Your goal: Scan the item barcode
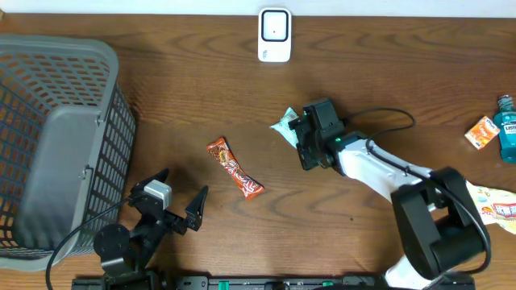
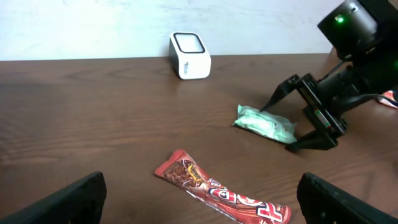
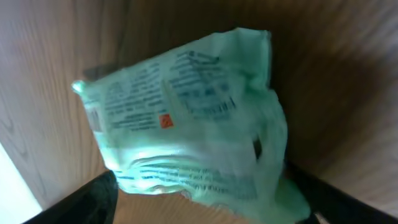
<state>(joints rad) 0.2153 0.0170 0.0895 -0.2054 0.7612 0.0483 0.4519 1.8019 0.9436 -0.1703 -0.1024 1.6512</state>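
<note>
Green packet point(image 1: 285, 125) lies flat on tabletop point(image 1: 201, 97), on robot's side of scanner point(image 1: 274, 35), a bit to its R. Printed face is up in wrist view, but text is blurred and I can't pick out the barcode.

R gripper point(image 2: 278, 129): jaws spread, one either side of packet, not clamped yet afaict.

Step in hand: grasp. To do it well:
- Close across packet body, not the crimped end.
- Pouch looks soft, so squeeze lightly or the print crumples.
- Lift, then turn printed face to scanner window.

L gripper point(image 1: 184, 182) well away from scanner, jaws released, holding nothing. Candy bar point(image 1: 235, 167) lies betw. it and scanner; leave alone.
</note>
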